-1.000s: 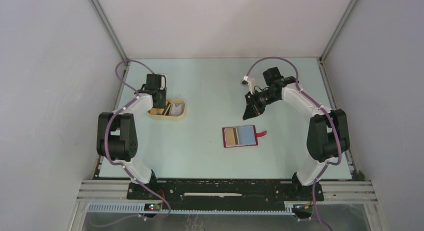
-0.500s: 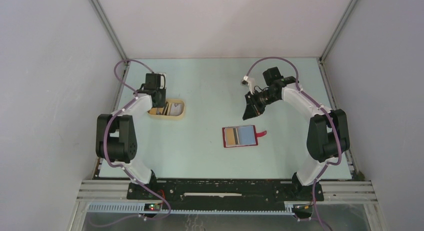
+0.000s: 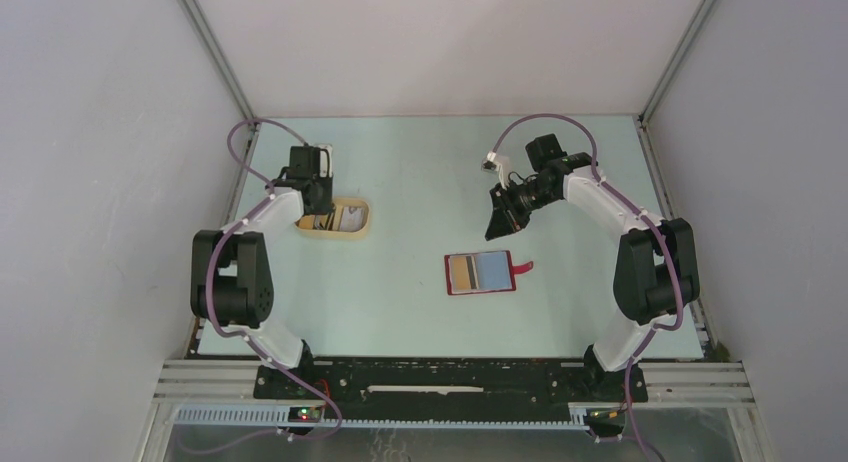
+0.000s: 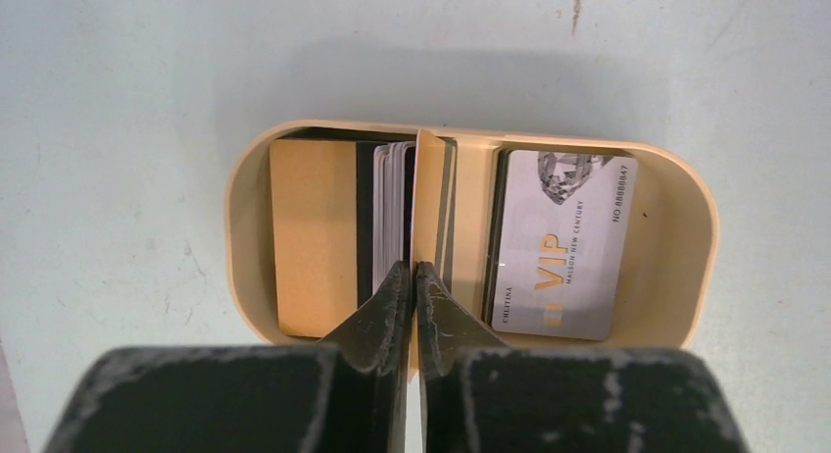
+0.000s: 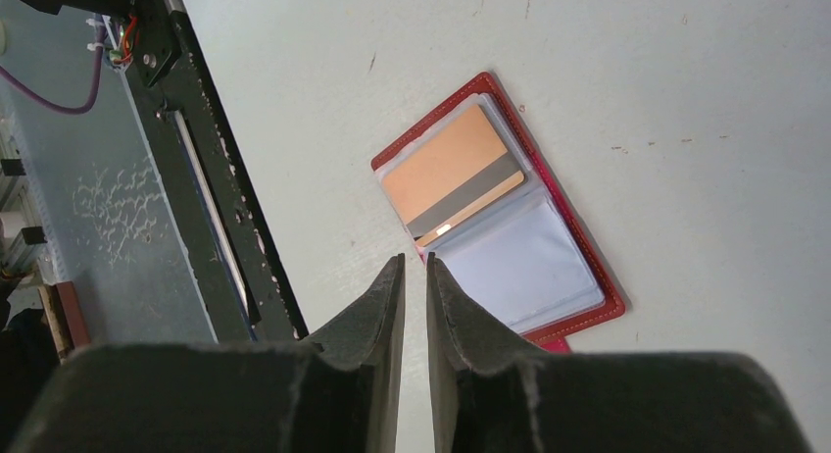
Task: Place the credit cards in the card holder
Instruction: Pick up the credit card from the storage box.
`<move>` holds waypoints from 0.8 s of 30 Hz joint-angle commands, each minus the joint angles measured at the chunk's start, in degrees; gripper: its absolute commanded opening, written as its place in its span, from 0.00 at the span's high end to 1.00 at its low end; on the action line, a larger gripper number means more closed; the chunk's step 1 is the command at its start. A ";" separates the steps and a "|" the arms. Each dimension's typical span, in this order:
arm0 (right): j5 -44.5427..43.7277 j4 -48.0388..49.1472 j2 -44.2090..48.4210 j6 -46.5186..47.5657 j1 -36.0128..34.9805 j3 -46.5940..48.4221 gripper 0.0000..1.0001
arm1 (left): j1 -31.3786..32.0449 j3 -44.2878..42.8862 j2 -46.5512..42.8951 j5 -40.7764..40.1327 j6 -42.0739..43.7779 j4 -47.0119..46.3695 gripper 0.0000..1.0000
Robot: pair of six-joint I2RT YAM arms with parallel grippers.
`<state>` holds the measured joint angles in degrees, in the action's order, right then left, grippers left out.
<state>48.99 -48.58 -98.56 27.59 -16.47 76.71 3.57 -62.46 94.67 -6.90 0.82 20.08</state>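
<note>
The tan oval tray [image 4: 235, 208] holds the credit cards: a golden-brown one [image 4: 314, 232] lying flat, a silver VIP one [image 4: 563, 242], and several on edge [image 4: 390, 203]. My left gripper [image 4: 414, 276] is shut on the edge of a tan card [image 4: 428, 198] that stands upright in the tray. In the top view the left gripper [image 3: 318, 210] is over the tray [image 3: 358, 232]. The red card holder [image 3: 480, 273] lies open mid-table with a golden card [image 5: 451, 174] in its left sleeve. My right gripper [image 5: 413, 267] hovers above it, jaws a narrow gap apart and empty.
The holder's pale right sleeve [image 5: 524, 267] is bare, and its red tab [image 3: 524, 268] points right. The black frame rail [image 5: 211, 208] runs along the table's near edge. Grey walls close in the left, right and back of the table.
My left jaws have closed onto the upright card in the tray. The right arm and the card holder have not moved.
</note>
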 commanded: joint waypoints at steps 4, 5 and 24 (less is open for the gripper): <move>1.22 -0.33 0.92 1.41 0.19 0.72 0.78 | -0.69 0.18 -4.17 3.22 -2.42 -0.62 0.97; 1.27 -0.37 0.92 1.40 0.21 0.75 0.78 | -0.70 0.51 -4.28 3.55 -2.57 -0.77 0.97; 1.71 -0.64 1.40 1.67 -0.05 0.79 0.78 | -0.68 12.12 -15.51 14.29 -10.32 -8.81 1.00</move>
<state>49.43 -48.66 -98.56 28.23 -16.49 76.71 3.25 -54.24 85.08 2.22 -5.76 15.14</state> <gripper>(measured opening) 0.217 0.008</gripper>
